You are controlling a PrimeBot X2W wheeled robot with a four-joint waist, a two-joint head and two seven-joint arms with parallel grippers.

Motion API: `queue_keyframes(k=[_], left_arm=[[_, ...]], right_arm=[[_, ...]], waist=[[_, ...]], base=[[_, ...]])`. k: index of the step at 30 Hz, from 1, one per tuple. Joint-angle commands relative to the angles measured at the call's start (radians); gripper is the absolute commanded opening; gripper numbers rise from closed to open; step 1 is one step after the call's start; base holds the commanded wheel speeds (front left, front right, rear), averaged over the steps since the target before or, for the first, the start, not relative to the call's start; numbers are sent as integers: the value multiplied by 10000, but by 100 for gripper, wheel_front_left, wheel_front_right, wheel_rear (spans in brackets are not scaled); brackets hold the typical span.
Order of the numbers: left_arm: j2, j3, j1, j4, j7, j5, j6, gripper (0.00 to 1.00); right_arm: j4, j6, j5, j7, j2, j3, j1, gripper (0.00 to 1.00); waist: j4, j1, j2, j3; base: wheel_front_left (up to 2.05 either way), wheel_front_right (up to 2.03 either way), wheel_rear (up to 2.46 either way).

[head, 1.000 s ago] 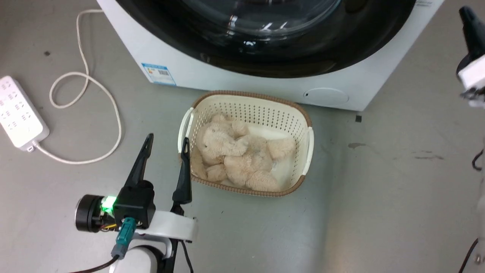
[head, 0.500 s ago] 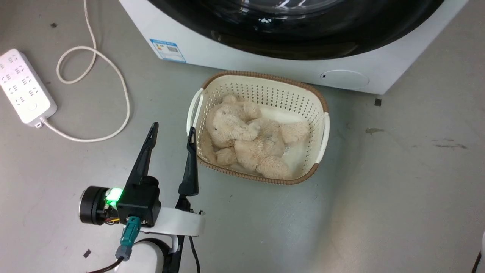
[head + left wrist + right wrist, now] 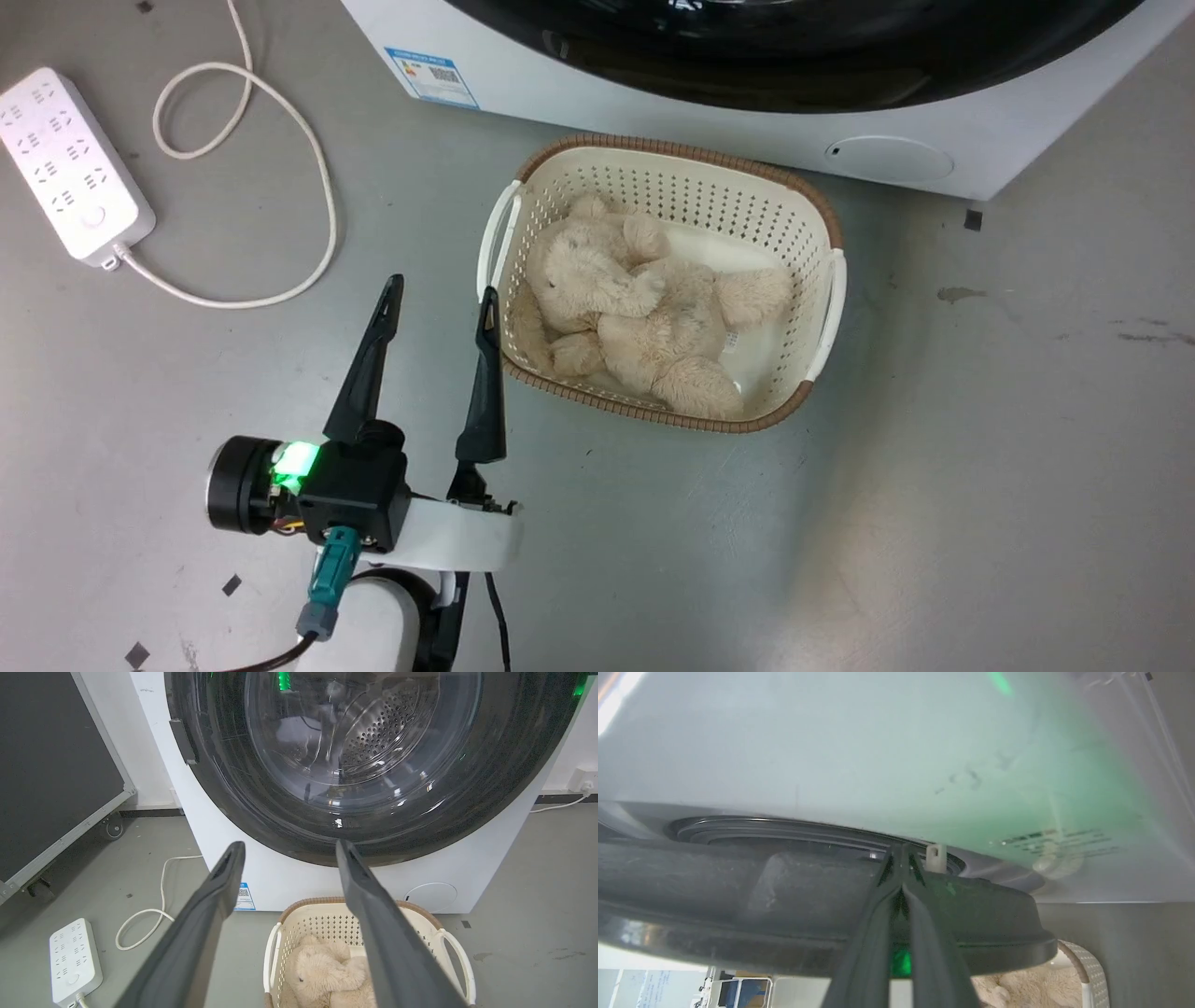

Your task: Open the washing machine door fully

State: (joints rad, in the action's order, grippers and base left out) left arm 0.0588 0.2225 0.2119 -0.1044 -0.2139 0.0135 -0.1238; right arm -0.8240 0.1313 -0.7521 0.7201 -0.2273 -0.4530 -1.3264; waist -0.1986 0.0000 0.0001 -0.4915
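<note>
Washing machine door [image 3: 364, 765] glossy black, glass centre; basket [image 3: 709, 191] perforated plastic; bear [image 3: 644, 317] fluffy plush.

Head cam: high up, aimed steeply down at floor [image 3: 934, 485]; washing machine [image 3: 653, 117] base along top edge, left tool [image 3: 441, 287] at lower left. Left wrist cam: low, faces machine front-on from a bit back, washing machine door [image 3: 219, 788] across upper half. Right wrist cam: v. close behind door's edge, looking along white front. All 3 share basket [image 3: 677, 154] w/ plush toy [image 3: 644, 317]; head + left wrist share power strip [image 3: 75, 163].
</note>
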Motion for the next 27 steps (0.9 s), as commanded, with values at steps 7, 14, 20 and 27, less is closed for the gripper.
queue_keyframes(k=[7, 14, 20, 27], left_arm=[[54, 95, 219, -48, -229, 154, -167, 100], [10, 176, 51, 129, -375, 605, -174, 100], [-7, 247, -265, 493, -479, 769, 1, 100], [114, -16, -906, 853, -479, 848, 268, 100]], right_arm=[[-376, -4, -631, 1334, -45, -330, -265, 0], [-222, -5, -1050, 2380, 59, -648, 590, 0], [209, -6, -1482, 3348, 670, -843, 1717, 0], [1593, -6, -1692, 4725, 1674, -147, 3873, 0]], waist=[[-103, 0, -1, -8], [-107, 0, -1, 524], [-21, 0, -1, 1239], [139, 0, -1, 2297]], base=[[0, 0, 0], [0, 0, 0], [0, 0, 0], [0, 0, 0]])
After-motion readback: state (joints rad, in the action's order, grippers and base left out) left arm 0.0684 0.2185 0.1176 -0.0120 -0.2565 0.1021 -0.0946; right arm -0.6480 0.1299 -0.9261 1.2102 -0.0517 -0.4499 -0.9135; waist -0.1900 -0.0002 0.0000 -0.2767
